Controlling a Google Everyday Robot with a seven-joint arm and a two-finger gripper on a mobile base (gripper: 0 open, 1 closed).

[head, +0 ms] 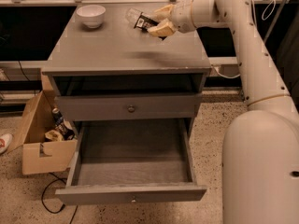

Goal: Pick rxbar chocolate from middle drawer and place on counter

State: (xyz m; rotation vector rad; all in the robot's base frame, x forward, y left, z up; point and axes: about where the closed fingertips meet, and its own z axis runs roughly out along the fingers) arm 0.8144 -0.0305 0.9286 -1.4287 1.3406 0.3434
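My gripper [159, 21] is over the back right part of the counter [117, 50], opening around the rxbar chocolate [145, 22], a flat black bar with white print tilted a little above the grey top. The middle drawer [133, 160], the cabinet's lowest one, is pulled fully out and its inside shows nothing in it. The drawer above it [131, 108] is shut.
A white bowl [91, 15] stands at the counter's back left. A clear plastic bottle [133, 14] sticks out from the bar's far end. An open cardboard box [44, 143] with clutter sits on the floor left of the cabinet. My white arm [261, 78] fills the right side.
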